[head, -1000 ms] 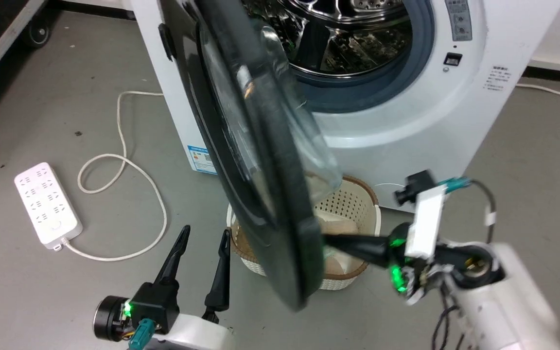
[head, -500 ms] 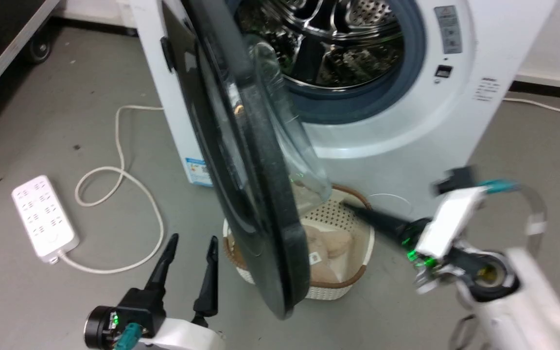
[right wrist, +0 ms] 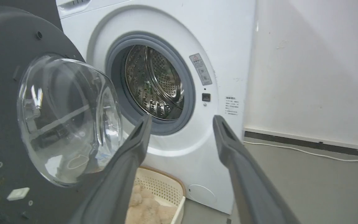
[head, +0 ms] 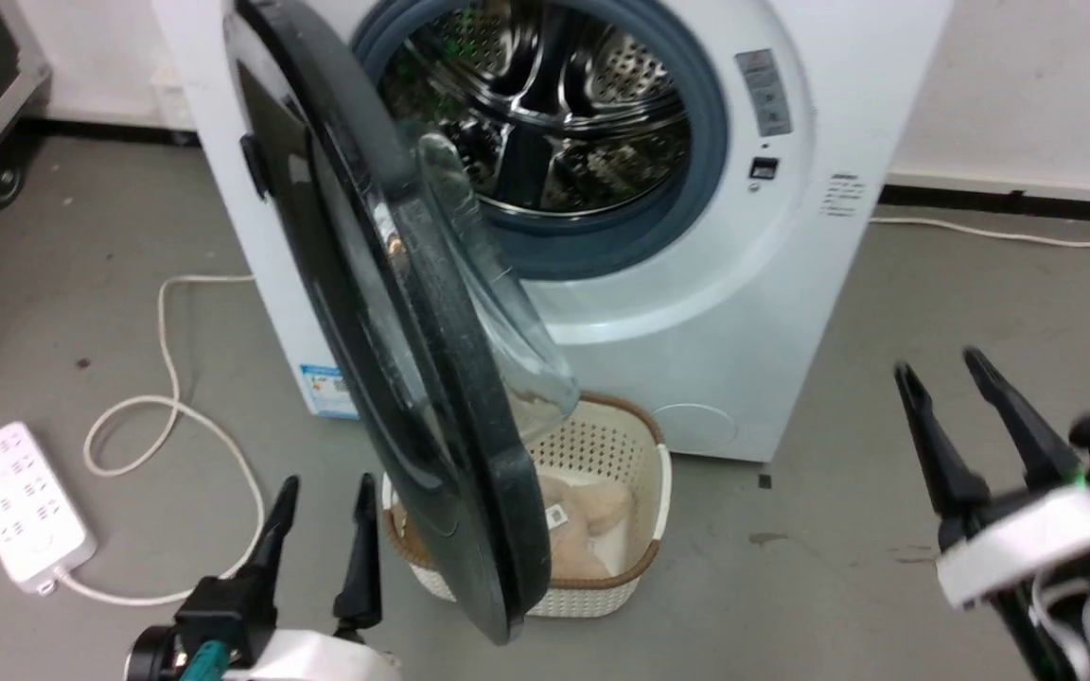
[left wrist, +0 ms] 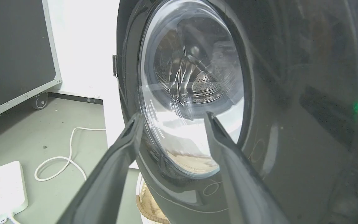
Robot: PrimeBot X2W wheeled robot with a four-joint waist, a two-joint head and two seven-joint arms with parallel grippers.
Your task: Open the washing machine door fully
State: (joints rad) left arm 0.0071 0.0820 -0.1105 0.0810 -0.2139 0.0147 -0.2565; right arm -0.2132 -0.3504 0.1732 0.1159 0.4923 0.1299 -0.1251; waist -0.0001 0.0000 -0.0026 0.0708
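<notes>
The washing machine door [head: 431,407] is hanging open, jutting out nearly edge-on from the white, box-shaped washing machine [head: 772,312]. Its wide glossy black rim is catching reflections, and its clear glass bowl is bulging back toward the perforated steel drum [head: 545,123] inside the grey rubber gasket [head: 713,132]. The door's lower edge is hanging over a cream perforated basket [head: 647,473] sitting on the grey floor [head: 838,530] at the machine's foot. The left gripper [head: 328,482] is hovering just beside the door's shiny outer face, its long dark fingers parted and gripping nothing. The right gripper [head: 938,364] is hanging over bare floor, well apart from the door, fingers spread and empty.
</notes>
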